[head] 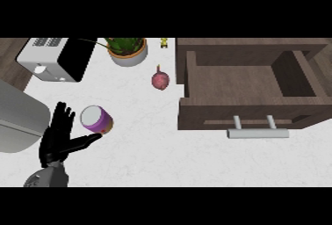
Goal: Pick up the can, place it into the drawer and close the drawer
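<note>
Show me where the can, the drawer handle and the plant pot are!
can (96, 119), head view, on its white top.
drawer handle (257, 133), head view, middle of bar.
plant pot (129, 57), head view, on its side wall.

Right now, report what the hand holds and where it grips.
Nothing held. The left hand is open beside the can, thumb just under it, fingers straight.

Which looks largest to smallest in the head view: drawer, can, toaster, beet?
1. Drawer
2. Toaster
3. Can
4. Beet, close to the can in size, so that order is unsure.
</note>
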`<control>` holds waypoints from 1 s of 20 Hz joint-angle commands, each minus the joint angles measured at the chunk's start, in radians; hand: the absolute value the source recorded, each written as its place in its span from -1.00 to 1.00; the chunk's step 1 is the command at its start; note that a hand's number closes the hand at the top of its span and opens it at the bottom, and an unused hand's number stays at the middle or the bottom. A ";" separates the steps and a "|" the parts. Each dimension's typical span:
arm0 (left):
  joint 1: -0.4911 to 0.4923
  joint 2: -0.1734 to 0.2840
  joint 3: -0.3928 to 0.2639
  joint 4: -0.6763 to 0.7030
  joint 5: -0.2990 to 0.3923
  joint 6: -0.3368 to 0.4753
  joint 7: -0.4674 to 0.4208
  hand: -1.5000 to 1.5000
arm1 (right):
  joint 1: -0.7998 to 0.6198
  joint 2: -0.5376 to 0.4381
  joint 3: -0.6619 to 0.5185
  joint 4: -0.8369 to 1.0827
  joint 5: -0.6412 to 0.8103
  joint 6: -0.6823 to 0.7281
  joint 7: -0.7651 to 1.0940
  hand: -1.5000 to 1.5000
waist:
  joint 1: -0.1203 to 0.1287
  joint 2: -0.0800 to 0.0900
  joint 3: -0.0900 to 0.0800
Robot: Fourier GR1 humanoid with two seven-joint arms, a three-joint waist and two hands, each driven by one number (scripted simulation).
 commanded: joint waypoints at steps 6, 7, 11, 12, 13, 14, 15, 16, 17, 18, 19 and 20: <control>-0.050 -0.018 0.013 0.228 0.025 -0.017 -0.154 -1.00 | 0.021 0.013 -0.062 -0.014 -0.035 0.047 0.015 -1.00 | -0.003 0.000 0.000; -0.077 0.000 0.022 0.326 0.012 -0.047 -0.237 -1.00 | -0.081 -0.018 -0.031 0.065 0.025 0.003 0.008 -1.00 | -0.001 0.002 0.000; -0.165 0.055 0.052 0.436 0.051 -0.077 -0.220 -1.00 | -0.021 0.006 -0.043 -0.057 -0.038 0.006 0.094 -1.00 | -0.003 0.001 0.000; -0.136 0.003 0.016 0.359 0.053 -0.058 -0.178 -1.00 | -0.013 0.022 -0.052 -0.031 -0.029 0.034 0.057 -1.00 | -0.001 0.000 0.000; -0.179 0.044 0.046 0.435 0.069 -0.093 -0.200 -1.00 | 0.032 0.054 -0.039 -0.085 -0.038 0.037 0.060 -1.00 | -0.005 0.000 0.000; -0.192 0.012 0.044 0.516 0.049 -0.067 -0.285 -1.00 | -0.002 0.038 -0.056 -0.038 -0.016 0.048 0.041 -1.00 | -0.006 0.002 0.000; -0.184 0.038 0.033 0.419 0.072 -0.086 -0.192 -1.00 | 0.011 0.029 -0.081 -0.062 -0.068 0.037 0.075 -1.00 | -0.002 0.000 0.000; -0.155 0.060 0.042 0.442 0.078 -0.105 -0.222 -1.00 | -0.007 0.041 -0.069 -0.030 -0.032 0.056 0.051 -1.00 | 0.000 0.000 0.000; -0.212 0.038 0.042 0.474 0.072 -0.057 -0.218 -1.00 | 0.069 0.055 0.000 -0.097 -0.024 0.023 0.018 -1.00 | -0.005 0.000 0.000; -0.248 0.039 0.064 0.541 0.089 -0.083 -0.266 -1.00 | 0.000 0.047 -0.041 -0.063 -0.035 0.030 0.078 -1.00 | -0.005 0.002 0.000; -0.210 0.047 0.060 0.515 0.100 -0.108 -0.259 -1.00 | 0.036 0.055 0.015 -0.079 0.019 -0.001 0.028 -1.00 | -0.003 0.001 0.000; -0.236 0.016 0.057 0.534 0.102 -0.089 -0.270 -1.00 | -0.042 0.006 -0.044 -0.038 -0.034 0.002 0.079 -1.00 | -0.002 0.001 0.000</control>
